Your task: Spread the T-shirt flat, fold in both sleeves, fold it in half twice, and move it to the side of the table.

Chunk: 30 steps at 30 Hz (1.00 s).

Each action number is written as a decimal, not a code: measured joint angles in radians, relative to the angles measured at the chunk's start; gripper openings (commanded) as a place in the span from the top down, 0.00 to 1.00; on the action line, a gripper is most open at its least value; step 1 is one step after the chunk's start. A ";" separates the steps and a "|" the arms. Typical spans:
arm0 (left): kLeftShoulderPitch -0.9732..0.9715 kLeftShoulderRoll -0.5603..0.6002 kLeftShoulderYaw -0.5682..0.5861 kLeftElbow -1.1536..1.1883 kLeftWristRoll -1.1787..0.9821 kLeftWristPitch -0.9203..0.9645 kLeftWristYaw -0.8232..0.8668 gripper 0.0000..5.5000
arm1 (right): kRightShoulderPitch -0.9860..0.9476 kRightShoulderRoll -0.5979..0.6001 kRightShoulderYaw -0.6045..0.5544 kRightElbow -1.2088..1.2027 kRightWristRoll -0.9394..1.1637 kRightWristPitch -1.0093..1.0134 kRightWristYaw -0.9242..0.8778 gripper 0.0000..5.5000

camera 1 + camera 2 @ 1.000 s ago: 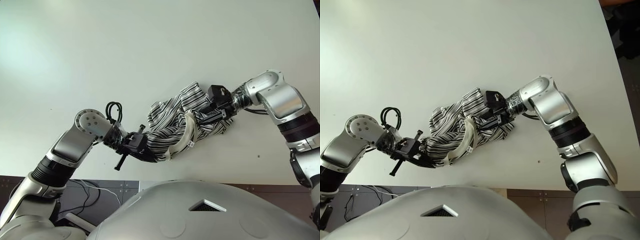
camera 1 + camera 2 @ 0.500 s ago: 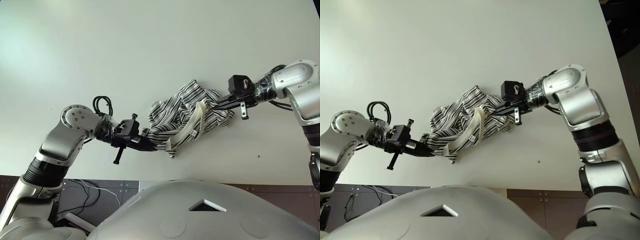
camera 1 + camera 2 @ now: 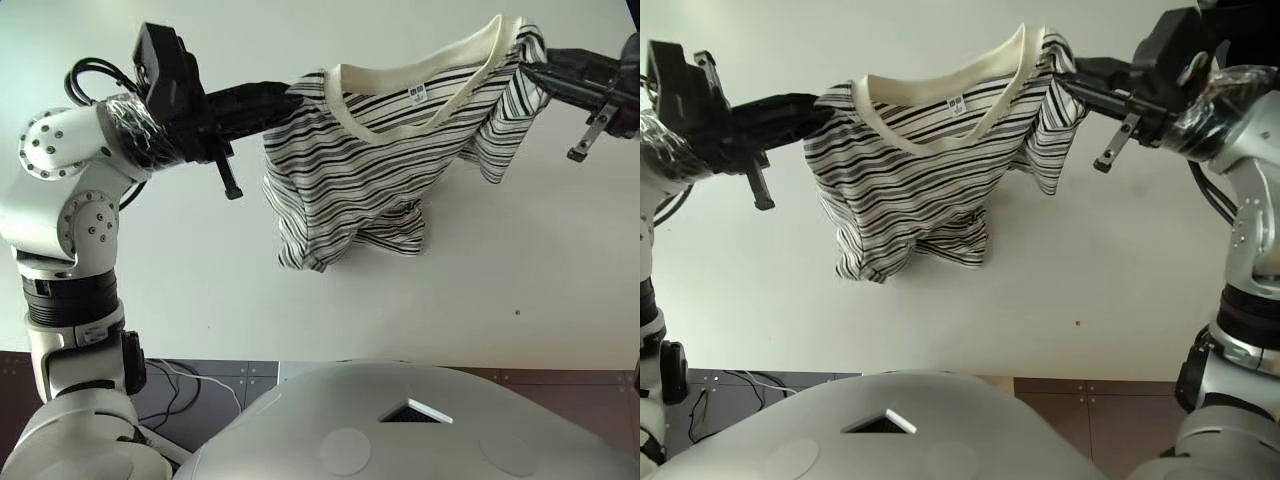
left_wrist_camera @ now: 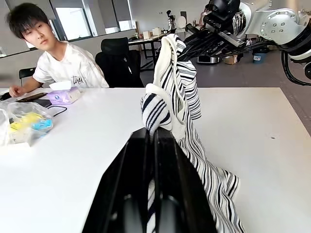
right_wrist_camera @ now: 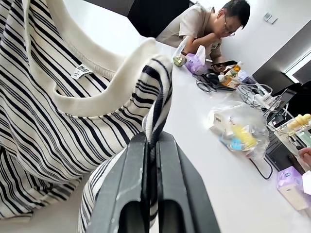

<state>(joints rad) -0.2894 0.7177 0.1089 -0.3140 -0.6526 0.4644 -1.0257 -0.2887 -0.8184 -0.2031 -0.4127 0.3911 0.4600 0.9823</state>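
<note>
the striped t-shirt [image 3: 370, 170] hangs collar-up over the white tabletop [image 3: 150, 290], its crumpled hem resting on the surface. the left tool [image 3: 292, 98] is clamped on one shoulder of the t-shirt and the right tool [image 3: 527, 70] on the other, with cloth wrapped over both sets of tips. the right arm is cut off at the edge. the t-shirt's lower half is too bunched to make out.
</note>
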 measured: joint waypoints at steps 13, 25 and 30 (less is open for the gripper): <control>-0.508 0.006 -0.008 0.451 0.189 -0.219 0.036 0.98 | -0.476 -0.041 0.069 0.372 -0.010 -0.139 -0.034 0.97; -0.722 0.043 0.044 0.541 0.166 -0.299 -0.078 0.98 | -0.689 -0.069 0.059 0.481 0.004 -0.227 0.081 0.97; -0.531 0.236 0.260 0.144 -0.165 0.035 -0.136 0.98 | -0.448 -0.241 -0.221 0.140 0.261 0.048 0.151 0.97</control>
<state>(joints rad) -0.8201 0.9538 0.3688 -0.1700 -0.8180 0.4994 -1.1620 -0.7363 -1.0589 -0.4239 -0.2730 0.6520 0.5078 1.1329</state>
